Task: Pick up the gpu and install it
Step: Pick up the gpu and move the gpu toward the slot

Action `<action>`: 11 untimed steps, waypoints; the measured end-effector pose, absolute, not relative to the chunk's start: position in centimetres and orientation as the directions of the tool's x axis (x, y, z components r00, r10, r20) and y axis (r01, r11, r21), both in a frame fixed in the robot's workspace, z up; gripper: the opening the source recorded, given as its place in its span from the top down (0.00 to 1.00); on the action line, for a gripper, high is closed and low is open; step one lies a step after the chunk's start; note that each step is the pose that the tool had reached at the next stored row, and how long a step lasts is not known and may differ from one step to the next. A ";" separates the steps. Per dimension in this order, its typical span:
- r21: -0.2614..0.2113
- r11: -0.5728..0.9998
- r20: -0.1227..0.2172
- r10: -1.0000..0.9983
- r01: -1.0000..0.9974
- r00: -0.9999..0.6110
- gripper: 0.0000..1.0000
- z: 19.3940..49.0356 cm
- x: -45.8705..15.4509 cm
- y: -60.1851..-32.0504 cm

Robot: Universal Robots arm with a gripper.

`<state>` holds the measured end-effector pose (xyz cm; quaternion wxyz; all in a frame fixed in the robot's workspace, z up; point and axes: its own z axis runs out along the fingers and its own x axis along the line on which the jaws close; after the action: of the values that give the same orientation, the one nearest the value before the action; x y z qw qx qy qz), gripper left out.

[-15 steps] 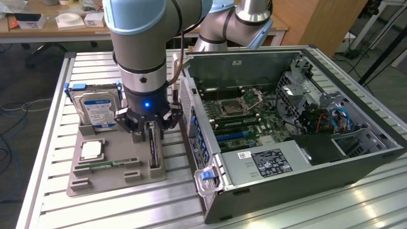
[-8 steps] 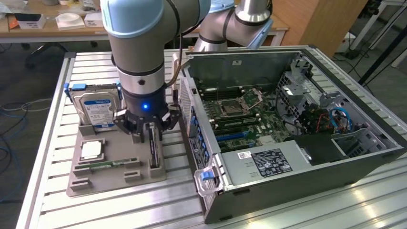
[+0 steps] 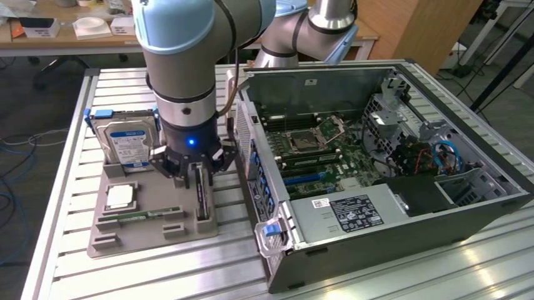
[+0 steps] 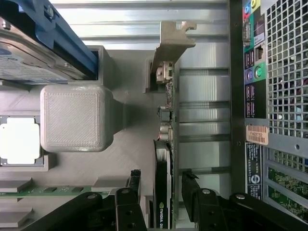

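Gpu (image 4: 166, 144) upright in grey holder (image 4: 134, 154) (hard drive (image 4: 29, 53) alongside), tool (image 4: 162, 174) straddling, jaws apart

I log a grey holder tray (image 3: 150, 240) on the slatted aluminium table (image 3: 100, 87). A silver hard drive (image 3: 129, 142) stands upright at the tray's far end. Nearer the camera a square processor (image 3: 121, 196) lies flat, then a green memory stick (image 3: 137, 216). Just beside the tray, on the exterior view's right, is the computer case (image 3: 359, 265), open side up. I can see its motherboard (image 3: 313, 147), power supply (image 3: 351, 212) and blue cables (image 3: 446, 156).
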<state>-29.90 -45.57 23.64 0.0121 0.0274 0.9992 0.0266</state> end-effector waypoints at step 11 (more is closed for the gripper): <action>0.054 0.997 -0.023 0.053 0.051 -0.998 0.53 23.4 -29.8 -45.6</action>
<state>-29.85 -45.57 23.43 0.0120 0.0260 0.9992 0.0266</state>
